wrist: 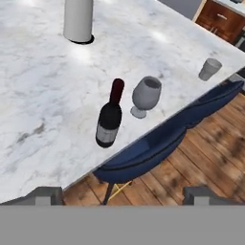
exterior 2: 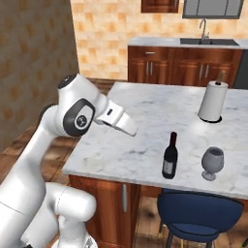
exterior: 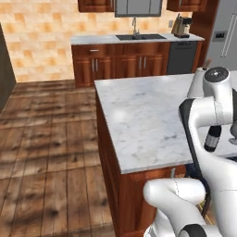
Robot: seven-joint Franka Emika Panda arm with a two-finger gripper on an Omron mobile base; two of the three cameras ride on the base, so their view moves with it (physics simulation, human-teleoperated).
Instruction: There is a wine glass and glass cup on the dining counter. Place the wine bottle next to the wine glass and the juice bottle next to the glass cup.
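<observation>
The wine bottle (exterior 2: 170,156), dark with a red cap and pale label, stands upright near the dining counter's (exterior 2: 140,121) front edge. Just to its right stands the smoky wine glass (exterior 2: 212,162). In the hand view the wine bottle (wrist: 109,117) and wine glass (wrist: 145,95) stand side by side, and the glass cup (wrist: 209,68) sits farther along the same edge. My gripper (wrist: 123,195) is open, its fingertips (wrist: 45,194) wide apart with nothing between them. It hovers above the counter, well clear of the bottle. The juice bottle is out of view.
A white paper towel roll (exterior 2: 213,100) stands upright behind the bottle and glass. A blue chair (exterior 2: 201,210) is tucked under the counter's front edge below them. The arm's own links (exterior: 208,111) partly cover the wine bottle (exterior: 213,139) in the left base view.
</observation>
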